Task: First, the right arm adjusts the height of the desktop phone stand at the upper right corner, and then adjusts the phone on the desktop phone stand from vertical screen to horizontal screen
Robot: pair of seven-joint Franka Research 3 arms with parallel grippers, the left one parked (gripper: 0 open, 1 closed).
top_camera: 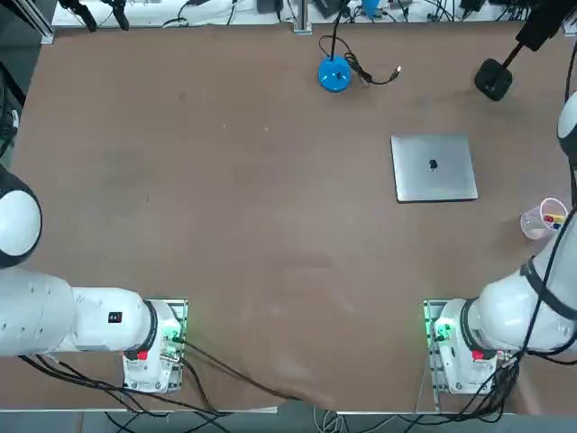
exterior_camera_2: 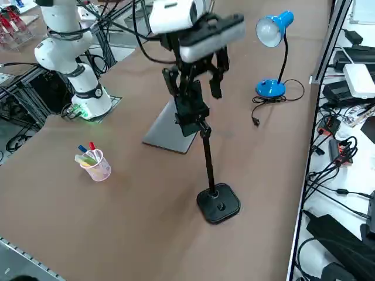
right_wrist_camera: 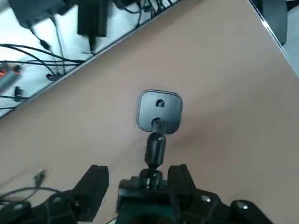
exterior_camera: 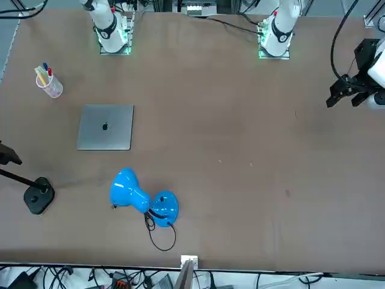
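The right gripper [exterior_camera_2: 192, 82] hovers over the phone [exterior_camera_2: 191, 111] atop the desktop phone stand [exterior_camera_2: 218, 204], fingers apart either side, gripping nothing; apparently neither height nor rotation done yet.

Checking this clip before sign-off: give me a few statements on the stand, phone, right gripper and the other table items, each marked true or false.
1. The right gripper is at the top of the stand, its jaws either side of the phone. True.
2. The stand has tipped over. False: its base sits flat and the pole rises from it.
3. The laptop is closed, flat on the table. True.
4. The pen cup stands on the laptop. False: it stands on the table, apart from it.
5. The blue lamp stands beside the right arm's base. False: it is at the far edge, opposite the arms.
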